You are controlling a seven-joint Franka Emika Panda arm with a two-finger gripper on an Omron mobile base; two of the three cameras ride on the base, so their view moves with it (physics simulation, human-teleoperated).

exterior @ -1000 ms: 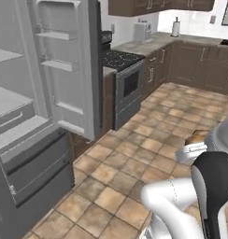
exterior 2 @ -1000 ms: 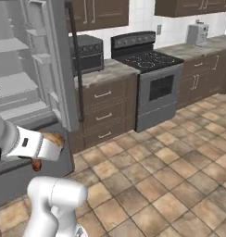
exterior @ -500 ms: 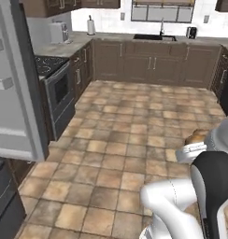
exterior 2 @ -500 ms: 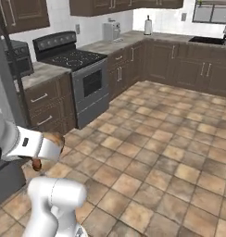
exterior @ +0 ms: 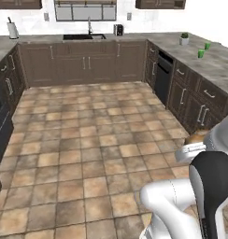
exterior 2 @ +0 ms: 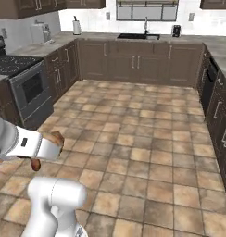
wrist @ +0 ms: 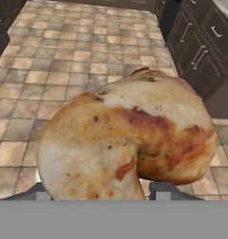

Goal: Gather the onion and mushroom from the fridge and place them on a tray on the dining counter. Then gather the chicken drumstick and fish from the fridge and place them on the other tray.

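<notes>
**Gripper carrying the chicken drumstick over the kitchen floor**

Hand view: chicken drumstick (wrist: 130, 140) sits dead centre of frame, tan-golden with red-brown patches, clamped between the two fingers (wrist: 169, 190) at the bottom edge. Gripper (wrist: 104, 192) is closed on it, jaws moderately apart around the meat.

Right base view: the drumstick shows as a brown lump (exterior 2: 53, 139) at the end of the white arm (exterior 2: 22, 143), lower left of frame, above the tiled floor (exterior 2: 133, 139).

Left base view: a sliver of the drumstick (exterior: 196, 138) shows at right edge, behind the arm.

Further back: dark brown cabinets (exterior 2: 133, 62) along the far wall, sink (exterior 2: 137, 36) upper centre, stove (exterior 2: 22, 83) at left edge. Two green cups (exterior: 203, 50) on the countertop, upper right in the left base view.
</notes>
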